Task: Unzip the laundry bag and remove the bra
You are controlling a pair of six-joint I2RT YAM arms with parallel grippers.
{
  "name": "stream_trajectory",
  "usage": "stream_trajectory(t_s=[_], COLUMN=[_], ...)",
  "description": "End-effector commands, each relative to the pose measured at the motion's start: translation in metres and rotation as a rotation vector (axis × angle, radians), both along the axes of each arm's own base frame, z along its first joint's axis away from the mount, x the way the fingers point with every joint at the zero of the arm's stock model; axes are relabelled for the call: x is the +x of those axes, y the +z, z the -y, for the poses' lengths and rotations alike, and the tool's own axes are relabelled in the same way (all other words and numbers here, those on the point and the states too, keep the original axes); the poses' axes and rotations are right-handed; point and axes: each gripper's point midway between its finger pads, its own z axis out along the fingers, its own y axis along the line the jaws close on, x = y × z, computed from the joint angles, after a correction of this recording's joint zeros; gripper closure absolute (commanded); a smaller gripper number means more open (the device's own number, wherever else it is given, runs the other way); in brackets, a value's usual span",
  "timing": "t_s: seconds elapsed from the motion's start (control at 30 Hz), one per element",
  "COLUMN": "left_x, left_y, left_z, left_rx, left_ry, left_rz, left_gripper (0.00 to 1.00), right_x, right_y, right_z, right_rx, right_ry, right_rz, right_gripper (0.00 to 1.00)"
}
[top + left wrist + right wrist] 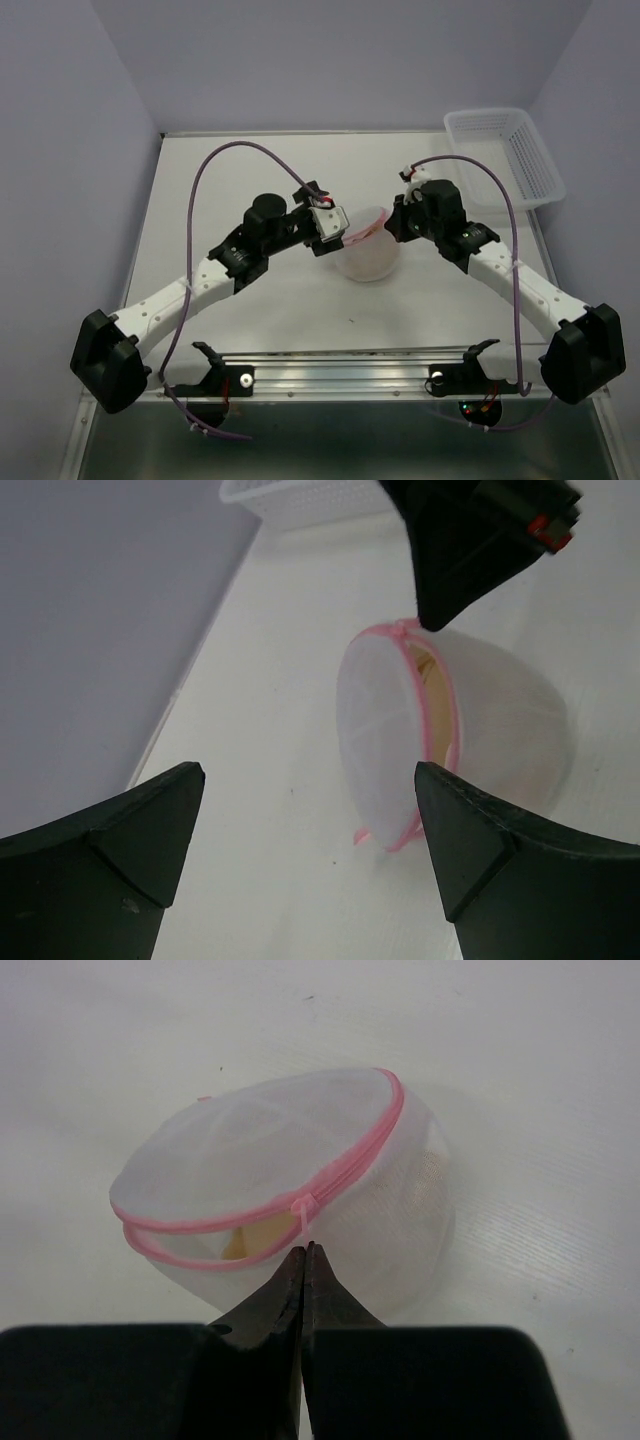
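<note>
The laundry bag (368, 252) sits on the table between both arms, a white mesh pouch with a pink zipper rim, partly unzipped. The beige bra (262, 1237) shows through the gap; it also shows in the left wrist view (432, 685). My right gripper (304, 1250) is shut on the pink zipper pull (307, 1212) at the bag's rim, and sits at the bag's right side in the top view (392, 226). My left gripper (308, 775) is open and empty, just left of the bag (380, 730), with the bag beyond its fingertips; it shows in the top view (336, 233).
A white lattice plastic basket (505, 155) stands at the table's back right corner, also seen in the left wrist view (300, 495). The right arm's black gripper body (470, 540) hangs over the bag. A metal rail (340, 372) runs along the near edge.
</note>
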Motion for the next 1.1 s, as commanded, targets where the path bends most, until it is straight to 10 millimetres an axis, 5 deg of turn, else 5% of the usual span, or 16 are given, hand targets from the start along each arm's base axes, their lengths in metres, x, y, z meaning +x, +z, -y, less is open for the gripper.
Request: stream_trajectory(t_s=[0.0,0.2,0.6,0.7,0.87,1.07], left_x=[-0.033,-0.048,-0.014,-0.005,-0.003,0.005], left_y=[0.023,0.019,-0.015,-0.026,-0.037,-0.029], left_z=[0.024,0.064,0.113,0.112,0.106,0.105], left_rx=[-0.067,-0.082,-0.008,0.028,0.075,0.075], left_ry=[-0.131,-0.191,-0.066,-0.019,-0.003,0.019], left_rz=[0.020,-0.056,-0.186,-0.188,-0.180,-0.146], left_gripper=[0.01,0.01,0.04,0.26,0.40,1.00], right_x=[0.002,-0.005,-0.010,-0.010,-0.013,-0.008], right_y=[0.042,0.046,0.051,0.052,0.053,0.052], right_z=[-0.013,-0.023,-0.023,-0.021,-0.018,-0.010], right_rx=[0.057,0.072,0.083,0.078,0.073,0.054], right_ry=[0.015,0.036,0.026,0.020,0.014,-0.029], right_rz=[0.083,0.084,0.108,0.117,0.127,0.135], right_gripper=[0.99,0.99,0.99,0.99,0.99,0.99])
